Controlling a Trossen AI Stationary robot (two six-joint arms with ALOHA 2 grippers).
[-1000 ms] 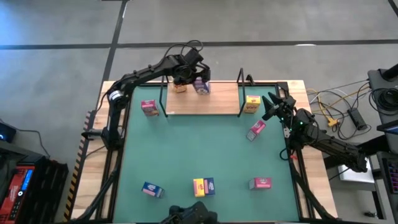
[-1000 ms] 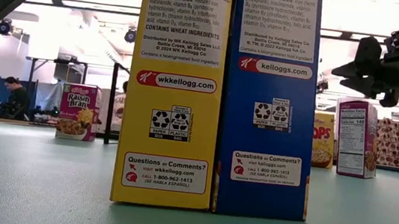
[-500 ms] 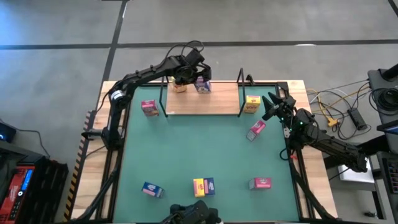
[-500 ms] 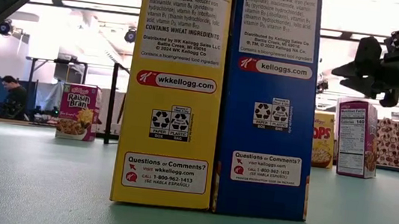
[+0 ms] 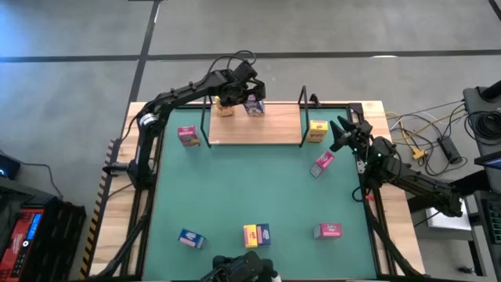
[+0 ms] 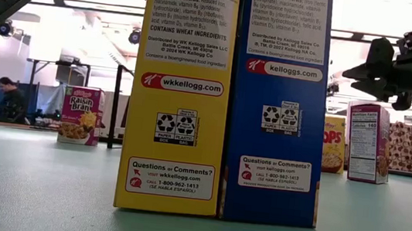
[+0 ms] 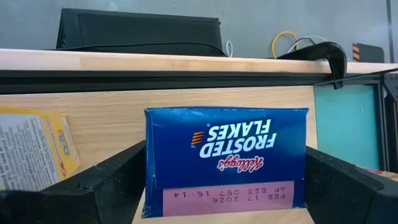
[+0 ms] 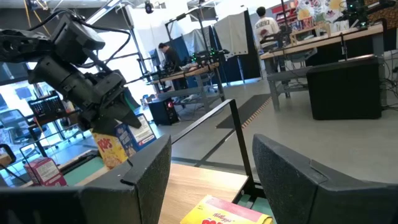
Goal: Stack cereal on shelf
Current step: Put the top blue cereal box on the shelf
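The left gripper (image 5: 249, 98) stood over the shelf (image 5: 270, 133), fingers spread either side of a blue Frosted Flakes box (image 7: 225, 160), contact unclear. The right gripper (image 5: 338, 135) hung beside a yellow box (image 5: 318, 131), empty, its fingers apart.

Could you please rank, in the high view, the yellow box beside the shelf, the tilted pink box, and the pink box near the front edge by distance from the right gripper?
From the right gripper:
1. Yellow box, just outside the shelf's right end.
2. Tilted pink box, on the mat below it.
3. Pink box, near the front edge.
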